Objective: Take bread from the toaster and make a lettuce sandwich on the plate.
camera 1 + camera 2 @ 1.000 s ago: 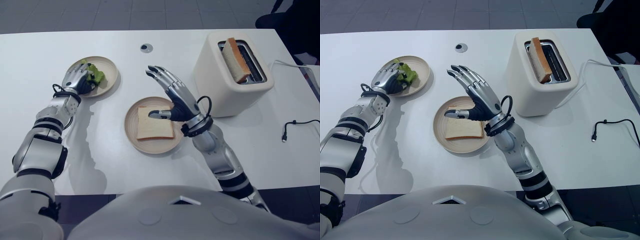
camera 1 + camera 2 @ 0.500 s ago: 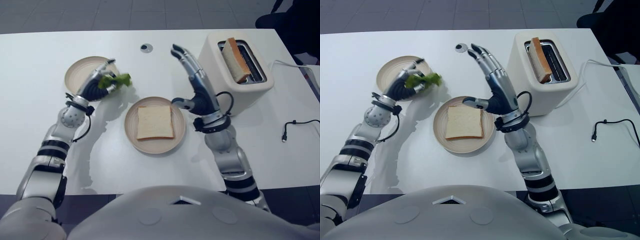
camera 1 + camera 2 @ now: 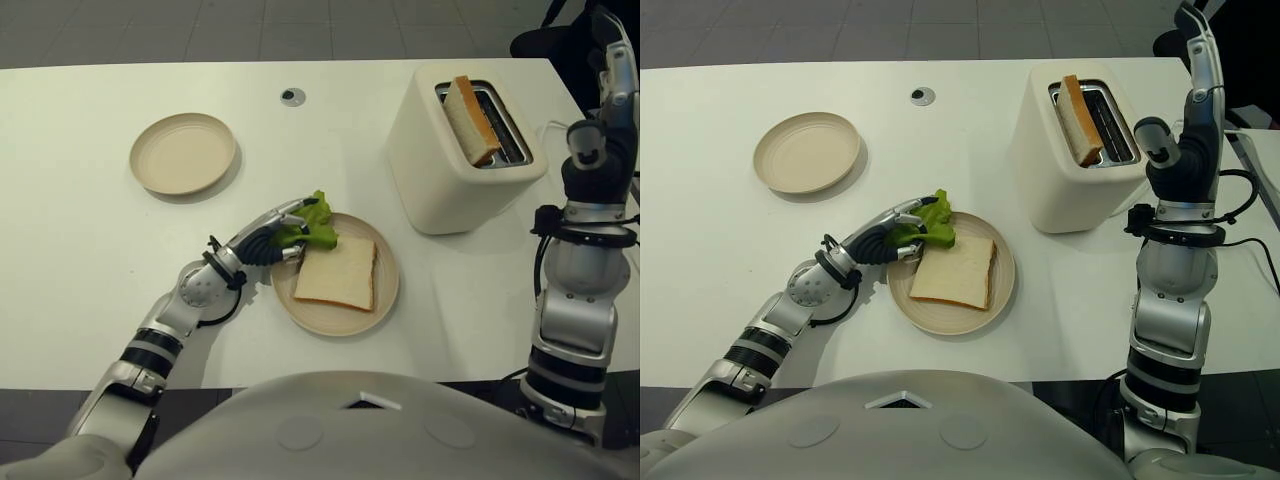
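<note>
Holding a lettuce leaf (image 3: 315,225) in its curled fingers, the left hand (image 3: 262,237) lies low over the white worktop (image 3: 80,230), just beside the left rim of the plate (image 3: 330,318). The leaf reaches over that rim, close to the far-left corner of the bread slice (image 3: 340,272); whether leaf and slice touch cannot be told. The bread slice lies flat on the plate, slightly right of its middle, with nothing on top of it. The plate sits near the front of the worktop, just in front and to the left of the toaster (image 3: 450,170). A second slice (image 3: 470,118) stands upright in one toaster slot, its upper part above the top. The right hand (image 3: 1190,140) is raised at the right of the toaster, apart from it, fingers stretched upward and spread loosely, holding nothing. A second plate (image 3: 182,153), bare, rests well to the left at the far side of the worktop. A small round fitting (image 3: 292,96) is set in the worktop between that plate and the toaster.
</note>
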Tool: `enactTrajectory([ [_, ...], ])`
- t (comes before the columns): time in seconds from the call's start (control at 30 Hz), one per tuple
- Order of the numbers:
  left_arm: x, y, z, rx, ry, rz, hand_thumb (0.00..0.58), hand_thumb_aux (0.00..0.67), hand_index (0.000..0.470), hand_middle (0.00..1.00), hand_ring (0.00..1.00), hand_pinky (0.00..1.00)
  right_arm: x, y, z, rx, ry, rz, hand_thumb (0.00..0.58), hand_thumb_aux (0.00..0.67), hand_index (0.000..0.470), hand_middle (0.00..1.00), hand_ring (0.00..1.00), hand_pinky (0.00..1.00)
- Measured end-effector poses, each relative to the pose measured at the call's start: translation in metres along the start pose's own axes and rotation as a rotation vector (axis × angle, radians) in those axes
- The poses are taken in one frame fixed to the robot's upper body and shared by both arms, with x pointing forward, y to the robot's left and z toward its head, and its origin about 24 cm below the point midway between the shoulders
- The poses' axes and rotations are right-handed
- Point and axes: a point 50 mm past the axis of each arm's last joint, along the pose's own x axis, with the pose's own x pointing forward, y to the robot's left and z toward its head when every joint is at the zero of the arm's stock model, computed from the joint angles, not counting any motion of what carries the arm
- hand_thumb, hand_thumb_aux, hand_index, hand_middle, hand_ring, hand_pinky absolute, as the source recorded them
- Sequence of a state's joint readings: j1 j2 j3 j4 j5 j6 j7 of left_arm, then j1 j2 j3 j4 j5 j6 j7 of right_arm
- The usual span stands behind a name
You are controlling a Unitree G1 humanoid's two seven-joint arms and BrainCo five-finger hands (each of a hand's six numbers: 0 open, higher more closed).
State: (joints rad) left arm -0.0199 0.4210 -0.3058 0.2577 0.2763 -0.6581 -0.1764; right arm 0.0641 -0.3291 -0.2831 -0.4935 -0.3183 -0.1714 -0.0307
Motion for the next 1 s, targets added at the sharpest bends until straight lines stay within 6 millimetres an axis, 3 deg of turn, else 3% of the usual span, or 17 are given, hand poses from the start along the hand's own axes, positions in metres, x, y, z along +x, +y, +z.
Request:
enactTrajectory([
  [0.1,0.002,0.01,0.001,0.029,0.011,0.075,0.58,0.667,0.468,0.0,0.0,0.0,-0.001,0.003,-0.005,-0.016,0.015,0.014,0.0,0.0,0.0,0.0,0.0,0.0],
  [0.23,0.01,0.012,0.017,0.045,-0.058,0.08,0.575,0.607,0.426,0.0,0.0,0.0,-0.005,0.004,-0.011,-0.042,0.033,0.035,0.0,0.0,0.0,0.0,0.0,0.0],
  [0.3,0.008,-0.009,0.026,0.027,-0.092,-0.055,0.57,0.583,0.409,0.0,0.0,0.0,-0.005,0.004,-0.012,-0.046,0.029,0.038,0.0,0.0,0.0,0.0,0.0,0.0],
  [0.37,-0.004,-0.032,0.025,0.0,-0.079,-0.204,0.578,0.631,0.442,0.0,0.0,0.0,-0.005,0.004,-0.015,-0.052,0.038,0.048,0.0,0.0,0.0,0.0,0.0,0.0],
  [0.5,-0.01,-0.039,0.029,-0.029,-0.103,-0.269,0.575,0.607,0.426,0.0,0.0,0.0,-0.008,0.006,-0.033,-0.157,0.121,0.098,0.0,0.0,0.0,0.0,0.0,0.0],
  [0.53,-0.011,-0.04,0.031,-0.037,-0.111,-0.276,0.516,0.447,0.313,0.0,0.0,0.0,-0.009,0.007,-0.04,-0.204,0.153,0.118,0.0,0.0,0.0,0.0,0.0,0.0],
  [0.57,-0.011,-0.04,0.031,-0.045,-0.113,-0.276,0.328,0.229,0.16,0.0,0.0,0.0,-0.01,0.008,-0.044,-0.236,0.172,0.133,0.0,0.0,0.0,0.0,0.0,0.0],
  [0.6,-0.011,-0.04,0.031,-0.045,-0.113,-0.274,0.0,0.0,0.0,0.0,0.0,0.0,-0.01,0.01,-0.047,-0.278,0.186,0.161,0.0,0.0,0.0,0.0,0.0,0.0],
  [0.87,-0.002,-0.039,0.033,-0.049,-0.11,-0.181,0.0,0.0,0.0,0.0,0.0,0.0,-0.002,0.035,-0.057,-0.5,0.214,0.406,0.009,0.005,0.004,0.0,0.0,0.0],
  [0.9,-0.001,-0.039,0.035,-0.05,-0.119,-0.172,0.0,0.0,0.0,0.0,0.0,0.0,-0.001,0.036,-0.057,-0.509,0.211,0.421,0.556,0.533,0.374,0.0,0.0,0.0],
  [0.93,-0.001,-0.04,0.036,-0.045,-0.122,-0.17,0.0,0.0,0.0,0.0,0.0,0.0,-0.001,0.037,-0.056,-0.51,0.208,0.433,0.58,0.67,0.47,0.51,0.51,0.51],
  [0.97,0.0,-0.04,0.036,-0.048,-0.123,-0.166,0.0,0.0,0.0,0.0,0.0,0.0,0.0,0.038,-0.053,-0.506,0.194,0.436,0.58,0.67,0.47,1.0,1.0,1.0],
  [1.0,0.0,-0.04,0.037,-0.046,-0.127,-0.161,0.0,0.0,0.0,0.0,0.0,0.0,0.001,0.038,-0.048,-0.5,0.173,0.425,0.58,0.67,0.47,1.0,1.0,1.0],
])
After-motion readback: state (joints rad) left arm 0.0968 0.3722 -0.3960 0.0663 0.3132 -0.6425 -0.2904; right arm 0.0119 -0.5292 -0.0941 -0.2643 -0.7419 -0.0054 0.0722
